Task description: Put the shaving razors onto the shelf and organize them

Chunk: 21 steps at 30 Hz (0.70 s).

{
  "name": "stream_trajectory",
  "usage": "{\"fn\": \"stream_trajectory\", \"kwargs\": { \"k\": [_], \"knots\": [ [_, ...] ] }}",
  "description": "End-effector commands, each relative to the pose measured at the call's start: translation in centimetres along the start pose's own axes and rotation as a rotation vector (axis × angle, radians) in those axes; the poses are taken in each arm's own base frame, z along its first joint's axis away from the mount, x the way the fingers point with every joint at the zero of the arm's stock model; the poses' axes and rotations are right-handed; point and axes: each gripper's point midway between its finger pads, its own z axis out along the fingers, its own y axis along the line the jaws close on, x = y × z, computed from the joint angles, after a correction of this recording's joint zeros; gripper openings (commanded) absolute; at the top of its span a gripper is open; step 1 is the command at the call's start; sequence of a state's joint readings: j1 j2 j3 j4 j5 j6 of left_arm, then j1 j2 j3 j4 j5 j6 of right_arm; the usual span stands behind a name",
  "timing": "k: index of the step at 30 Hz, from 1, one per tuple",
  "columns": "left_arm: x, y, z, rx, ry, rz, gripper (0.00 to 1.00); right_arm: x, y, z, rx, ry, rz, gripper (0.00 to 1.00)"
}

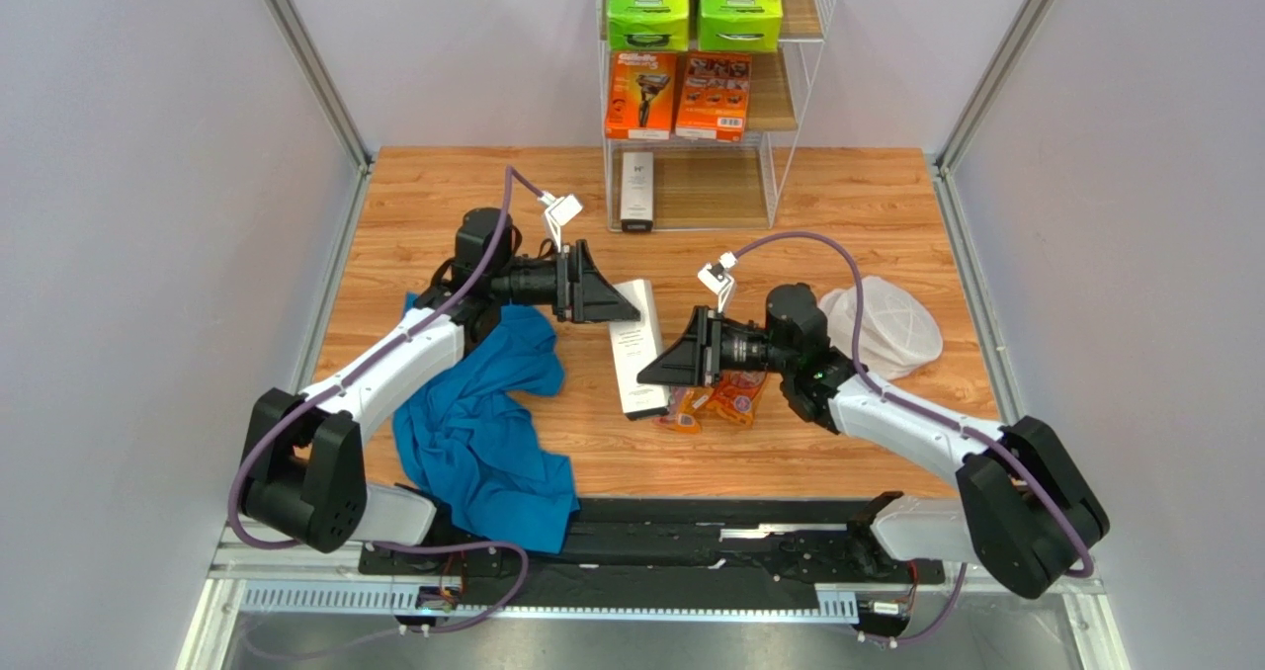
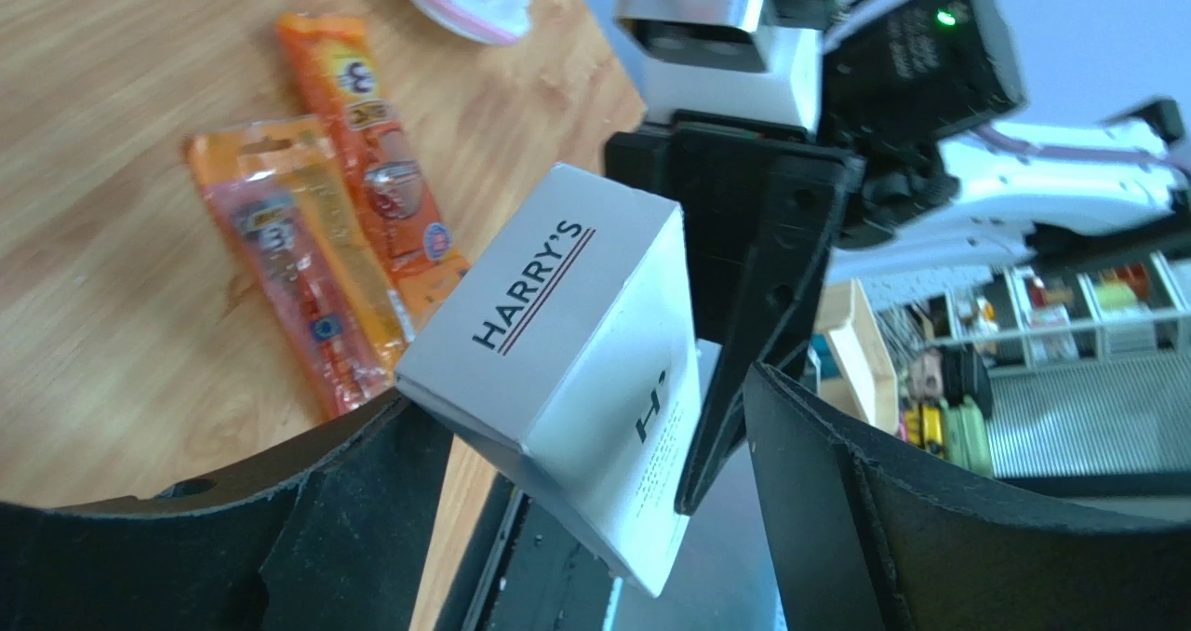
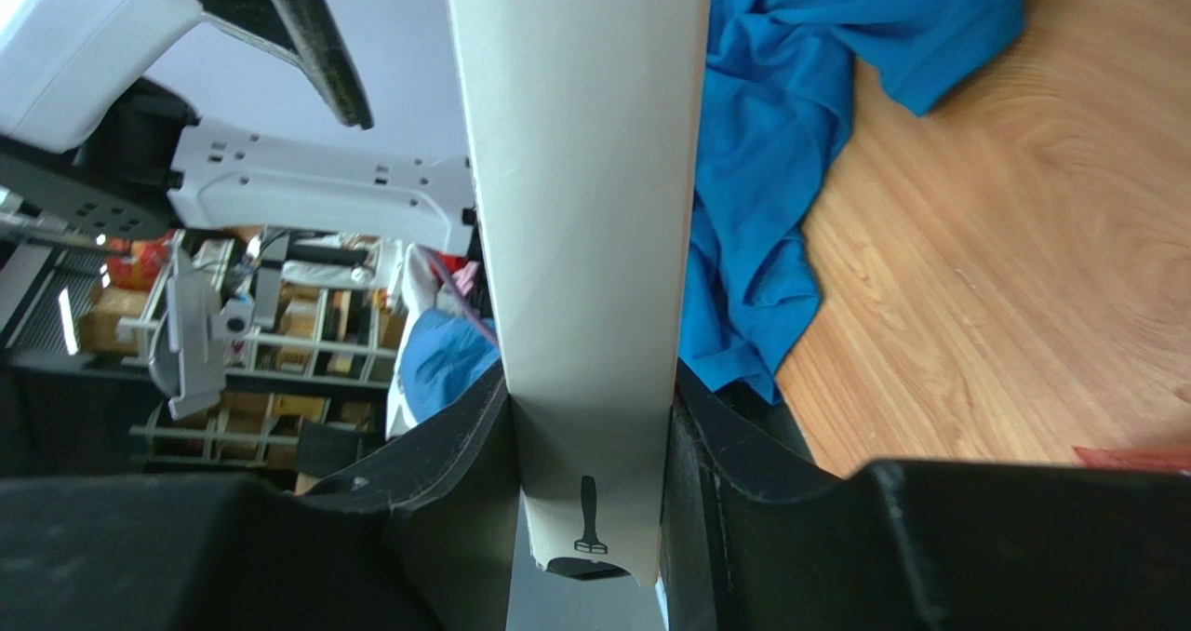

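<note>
Blue cloth [image 1: 490, 426], white box [image 2: 573, 366] w/ dark lettering, orange blister pks [image 2: 315, 268], lime-green/blk boxes [image 1: 694, 18], woodgrain table [image 1: 832, 211].

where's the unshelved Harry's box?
Top view, table centre: Harry's box clamped in the right gripper, open left gripper at its far end, blue cloth alongside.

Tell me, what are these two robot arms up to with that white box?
The right gripper is clamped on one end of a slim white box, while the left gripper sits open around the other end, so it looks like a hand-over between the arms. The shelf behind them already holds two black-and-green boxes on top, two orange boxes in the middle and another white box at the bottom. Orange blister packs lie on the table.
</note>
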State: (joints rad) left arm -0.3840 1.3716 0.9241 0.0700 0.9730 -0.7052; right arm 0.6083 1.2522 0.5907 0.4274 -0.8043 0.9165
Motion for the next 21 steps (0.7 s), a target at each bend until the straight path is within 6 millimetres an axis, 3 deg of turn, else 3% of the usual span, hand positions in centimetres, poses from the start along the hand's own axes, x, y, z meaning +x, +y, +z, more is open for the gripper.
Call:
{"fn": "stream_trajectory", "kwargs": {
  "k": [1, 12, 13, 15, 16, 18, 19, 21],
  "knots": [
    [-0.4, -4.9, -0.9, 0.240, 0.020, 0.149, 0.78, -0.7, 4.1, -0.1, -0.192, 0.044, -0.114, 0.22],
    [1.7, -5.9, -1.1, 0.300, 0.121, 0.188, 0.36, -1.4, 3.7, 0.5, -0.147, 0.042, -0.112, 0.24],
    [1.7, -6.0, -0.9, 0.296, 0.125, 0.190, 0.29, -1.5, 3.6, 0.6, -0.142, 0.040, -0.115, 0.27],
    [1.4, -5.9, -0.7, 0.278, 0.119, 0.183, 0.27, -1.9, 3.1, 0.6, -0.103, 0.011, -0.104, 0.33],
    [1.2, -5.9, -0.7, 0.269, 0.110, 0.181, 0.25, -1.7, 2.6, 0.5, -0.078, 0.006, -0.092, 0.43],
    [0.5, -5.9, -0.5, 0.239, 0.077, 0.173, 0.24, -2.4, 1.8, 0.4, -0.024, -0.055, -0.080, 0.55],
    [0.0, -5.9, -0.5, 0.228, 0.062, 0.171, 0.23, -2.6, 2.3, -0.1, -0.023, -0.088, -0.093, 0.65],
    [-1.1, -6.0, -0.3, 0.195, 0.016, 0.154, 0.23, -3.0, 1.4, -0.7, 0.033, -0.167, -0.070, 0.75]
  ]
}}
